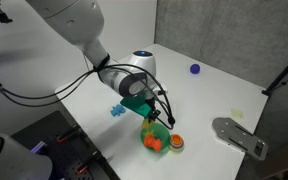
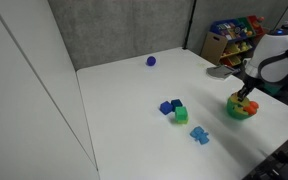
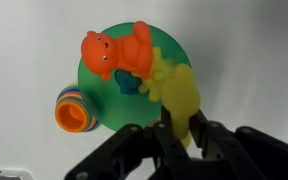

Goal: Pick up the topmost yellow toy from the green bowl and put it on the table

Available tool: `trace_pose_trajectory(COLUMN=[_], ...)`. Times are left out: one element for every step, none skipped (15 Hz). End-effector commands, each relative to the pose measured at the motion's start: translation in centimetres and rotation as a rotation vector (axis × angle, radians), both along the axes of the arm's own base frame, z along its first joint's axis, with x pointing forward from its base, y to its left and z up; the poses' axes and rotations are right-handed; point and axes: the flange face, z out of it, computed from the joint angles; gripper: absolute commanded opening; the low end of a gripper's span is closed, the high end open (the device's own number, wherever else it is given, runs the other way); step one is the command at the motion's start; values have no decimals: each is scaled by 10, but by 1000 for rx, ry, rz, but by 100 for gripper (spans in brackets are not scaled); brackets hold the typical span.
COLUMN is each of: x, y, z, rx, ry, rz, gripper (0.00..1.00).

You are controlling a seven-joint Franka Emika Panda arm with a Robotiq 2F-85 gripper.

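The green bowl (image 3: 98, 98) sits on the white table (image 3: 24, 50), and it shows in both exterior views (image 1: 158, 138) (image 2: 241, 109). An orange-red toy (image 3: 114, 50) lies in it over a small blue piece (image 3: 132, 84). My gripper (image 3: 181, 128) is directly over the bowl's edge, shut on the yellow toy (image 3: 176, 92), which reaches from between the fingers over the bowl. In the exterior views my gripper (image 1: 149, 116) (image 2: 246, 93) hangs just above the bowl. I cannot tell whether the yellow toy still touches the bowl.
A striped orange cup (image 3: 72, 110) stands against the bowl. Blue and green blocks (image 2: 173, 109), a light blue toy (image 2: 198, 135) and a blue ball (image 2: 151, 61) lie on the table. A grey flat object (image 1: 239, 135) lies near the bowl.
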Motion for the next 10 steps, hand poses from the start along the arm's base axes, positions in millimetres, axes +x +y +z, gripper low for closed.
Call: trace_pose_trajectory(x=[0, 3, 5, 8, 10, 13, 14, 15, 15, 14], y=[20, 30, 39, 51, 61, 72, 83, 93, 101, 109], z=[36, 42, 48, 53, 58, 61, 65, 68, 71, 74], rx=[-12, -14, -17, -23, -29, -40, -50, -62, -74, -85], ry=[-16, -25, -28, -32, -30, -31, -24, -14, -6, 3], rz=[14, 27, 37, 45, 53, 58, 63, 68, 70, 73], gripper=[7, 8, 8, 7, 7, 8, 9, 47, 49, 54])
